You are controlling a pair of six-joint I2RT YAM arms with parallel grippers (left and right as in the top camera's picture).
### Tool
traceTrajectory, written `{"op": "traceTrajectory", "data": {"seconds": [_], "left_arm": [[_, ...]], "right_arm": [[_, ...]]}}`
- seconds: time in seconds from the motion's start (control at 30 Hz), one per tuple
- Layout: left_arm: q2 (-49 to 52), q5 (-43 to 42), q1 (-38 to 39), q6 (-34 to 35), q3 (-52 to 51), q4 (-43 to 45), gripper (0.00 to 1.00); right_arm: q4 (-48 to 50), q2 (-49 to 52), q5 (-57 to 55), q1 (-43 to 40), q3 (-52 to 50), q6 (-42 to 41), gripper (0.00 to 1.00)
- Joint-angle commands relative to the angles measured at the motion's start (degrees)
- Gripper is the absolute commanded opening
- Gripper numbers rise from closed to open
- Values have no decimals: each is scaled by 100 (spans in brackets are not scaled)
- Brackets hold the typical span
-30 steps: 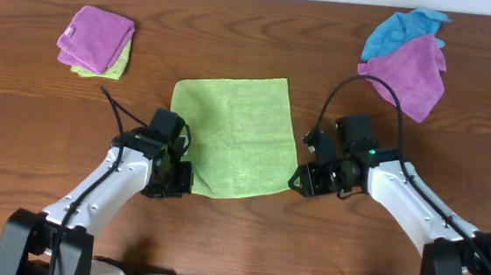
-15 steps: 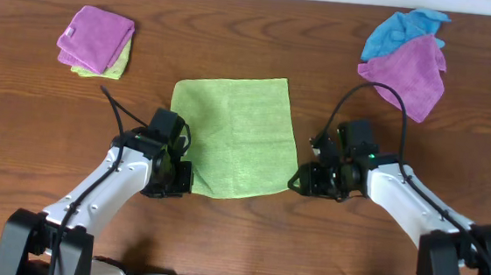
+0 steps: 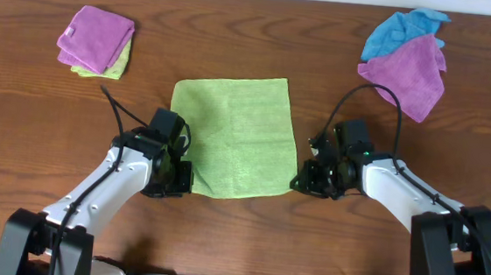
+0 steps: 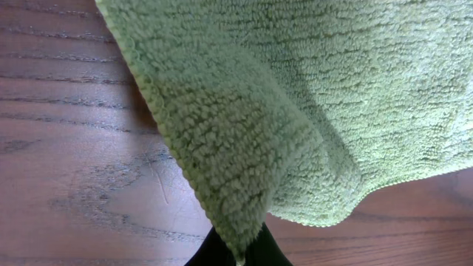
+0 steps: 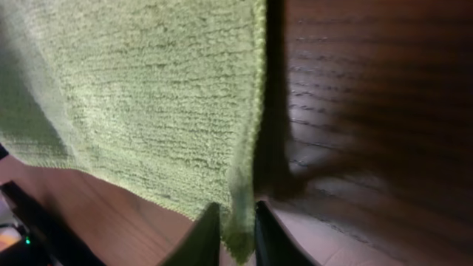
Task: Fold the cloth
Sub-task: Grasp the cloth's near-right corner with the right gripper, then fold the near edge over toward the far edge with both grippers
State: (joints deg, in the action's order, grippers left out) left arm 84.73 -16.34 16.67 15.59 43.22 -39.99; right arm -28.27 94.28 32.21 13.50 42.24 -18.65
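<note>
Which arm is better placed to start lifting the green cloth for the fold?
Left, slightly. The left gripper pinches a near corner of the cloth, raised off the table. The right gripper straddles its corner, but whether it has closed is unclear.

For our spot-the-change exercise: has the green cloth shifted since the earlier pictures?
No. The green cloth lies just where it was, measured against the folded purple pile.
</note>
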Motion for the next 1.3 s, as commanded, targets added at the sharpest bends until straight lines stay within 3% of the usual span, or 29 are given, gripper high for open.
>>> {"op": "traceTrajectory", "data": {"seconds": [0.0, 0.27, 0.63, 0.77, 1.03, 1.27], "left_arm": [[-44, -24, -2, -13, 94, -2, 6], [-92, -634, -2, 162, 166, -175, 6], [-1692, -254, -2, 697, 433, -1333, 6], [-1910, -251, -2, 979, 431, -1440, 6], [-1539, 522, -68, 1547, 431, -688, 6], [-400, 485, -525, 1657, 431, 382, 6]], "right_arm": [[-24, 59, 201, -35, -24, -48, 2], [-409, -155, 686, -35, -24, -31, 1], [-1510, -2083, 225, -33, -24, -4, 1], [-1578, -2310, 225, -20, -24, -66, 1], [35, -2131, -138, 94, -24, -715, 2], [1576, -973, -133, 116, -11, -997, 2]]}}
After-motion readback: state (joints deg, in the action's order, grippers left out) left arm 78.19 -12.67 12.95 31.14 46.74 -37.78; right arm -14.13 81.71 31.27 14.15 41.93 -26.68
